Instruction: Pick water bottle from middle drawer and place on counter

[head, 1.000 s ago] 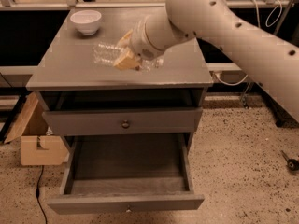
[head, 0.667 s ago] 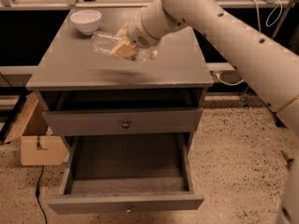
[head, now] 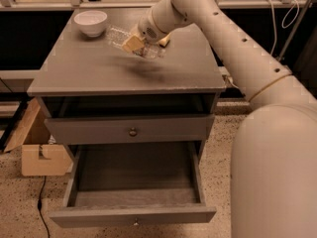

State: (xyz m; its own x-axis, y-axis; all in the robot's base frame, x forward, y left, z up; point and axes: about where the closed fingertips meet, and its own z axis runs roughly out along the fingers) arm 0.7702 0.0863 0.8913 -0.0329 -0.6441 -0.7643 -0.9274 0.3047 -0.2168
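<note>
Camera view, single frame.

- The arm is reaching in from 3 o'clock and sweeping up across the frame towards 12 o'clock, over the cabinet.
- The gripper is hanging over the counter, at about 12 o'clock from the counter's centre.
- Its tan fingers are opening around the water bottle. One pad is showing on the near side of the bottle, towards 6 o'clock.
- The water bottle is lying tilted between the fingers, its clear body pointing out towards 10 o'clock from the gripper. It is sitting over the far half of the counter, not in any drawer.
- A dark, soft shadow is falling on the counter just at 6 o'clock from the bottle. I cannot tell whether the bottle is touching the surface.
- A white bowl is standing upright at the counter's 11 o'clock corner, near the bottle's free end but apart from it.
- The upper drawer front is sitting partly open, a dark round knob at its middle.
- The middle drawer is standing pulled out towards 6 o'clock, its grey floor showing.
- A cardboard box is resting on the speckled floor at 9 o'clock from the open drawer, just beside it.
- A dark cable is trailing down towards 6 o'clock from the box.
</note>
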